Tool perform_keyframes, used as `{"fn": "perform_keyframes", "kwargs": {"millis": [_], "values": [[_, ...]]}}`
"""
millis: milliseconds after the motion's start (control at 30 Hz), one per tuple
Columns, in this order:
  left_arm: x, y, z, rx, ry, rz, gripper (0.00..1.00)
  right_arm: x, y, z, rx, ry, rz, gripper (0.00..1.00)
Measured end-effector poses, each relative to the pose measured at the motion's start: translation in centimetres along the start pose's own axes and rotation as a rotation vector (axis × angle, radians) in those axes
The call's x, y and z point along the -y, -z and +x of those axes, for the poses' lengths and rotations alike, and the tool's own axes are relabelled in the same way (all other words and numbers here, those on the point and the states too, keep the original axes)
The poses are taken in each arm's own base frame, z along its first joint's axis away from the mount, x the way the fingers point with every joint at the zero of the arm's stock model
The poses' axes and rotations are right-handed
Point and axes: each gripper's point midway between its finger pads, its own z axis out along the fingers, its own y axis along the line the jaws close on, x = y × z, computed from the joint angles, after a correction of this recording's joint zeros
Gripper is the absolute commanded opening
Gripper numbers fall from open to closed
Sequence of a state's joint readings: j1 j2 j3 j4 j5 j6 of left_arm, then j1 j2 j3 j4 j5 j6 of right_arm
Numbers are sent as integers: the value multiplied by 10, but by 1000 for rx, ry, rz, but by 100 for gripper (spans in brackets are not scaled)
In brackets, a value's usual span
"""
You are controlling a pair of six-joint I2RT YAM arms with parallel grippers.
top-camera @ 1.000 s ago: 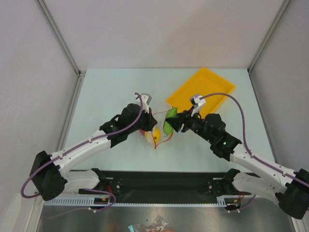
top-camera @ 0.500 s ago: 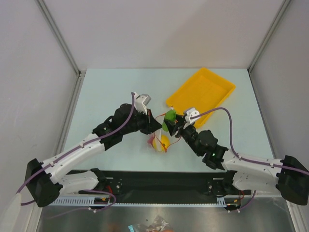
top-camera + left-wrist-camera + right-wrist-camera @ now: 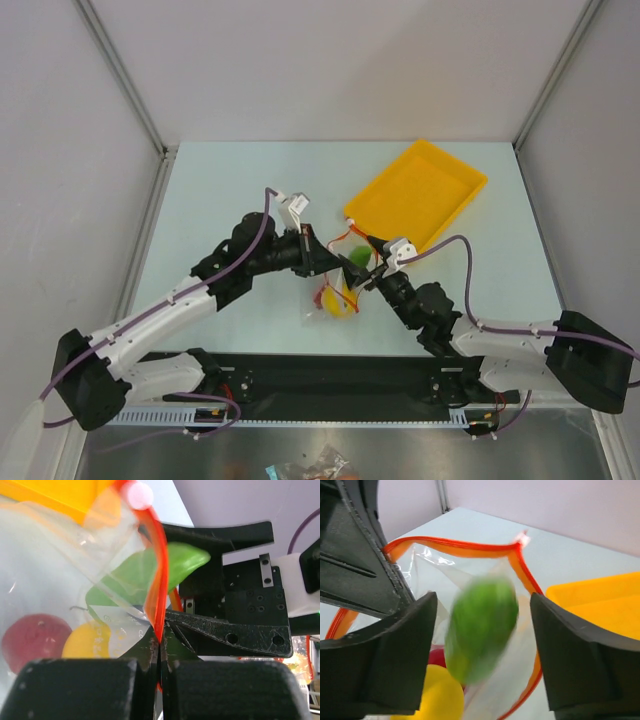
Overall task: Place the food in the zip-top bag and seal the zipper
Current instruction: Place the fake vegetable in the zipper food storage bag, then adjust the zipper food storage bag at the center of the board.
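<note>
In the top view the zip-top bag (image 3: 335, 297) hangs above the table (image 3: 225, 190), with the yellow tray (image 3: 420, 190) just beyond it. This view makes out the yellow lemon (image 3: 341, 302) inside the bag and the green vegetable (image 3: 357, 257) at the bag's far edge, but it shows both hands only from afar.

The left wrist view fills that in. The left hand (image 3: 159, 647) is pinched fully closed on the zipper (image 3: 156, 595), holding that lip of the bag up. Through the clear plastic the red fruit (image 3: 34, 639) and the lemon sit side by side low in the bag.

In the right wrist view the right hand (image 3: 481, 600) is spread wide and grips nothing. The green vegetable, blurred, is in the bag's open mouth between the fingers, touching neither.
</note>
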State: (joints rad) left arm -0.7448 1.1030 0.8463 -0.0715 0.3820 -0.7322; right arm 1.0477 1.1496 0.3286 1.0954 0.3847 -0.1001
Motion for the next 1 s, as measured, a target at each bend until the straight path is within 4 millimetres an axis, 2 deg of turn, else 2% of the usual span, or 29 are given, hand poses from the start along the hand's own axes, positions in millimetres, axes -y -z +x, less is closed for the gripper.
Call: {"fn": "perform_keyframes", "kwargs": {"millis": [33,133,233,400,500,600,733,867,1000], "values": [[-1,2,0,3,4,-6,0,4,0,0,-6,1,15,89],[-2,6,-4,17,4,-15,0,5,-1,-6,-30,12,25,89],[-6,9,-12,50,-4,-32,0,4,-4,-23,-55,5,29,89],[-28,9,-27,123,-20,-123,0,-3,-9,-59,-63,-64,30,84],[-42,10,-31,156,-33,-179,0,1,-11,-67,-99,-89,70,83],[-49,11,-36,182,-41,-218,0,5,-12,-62,-160,-95,99,79],[-58,19,-45,239,-55,-273,0,9,-9,-44,-240,-105,126,65],[-65,33,-53,303,-64,-319,0,28,-10,-27,-320,-149,176,59],[-69,44,-60,354,-71,-351,0,49,-16,-14,-380,-218,207,60]]}}
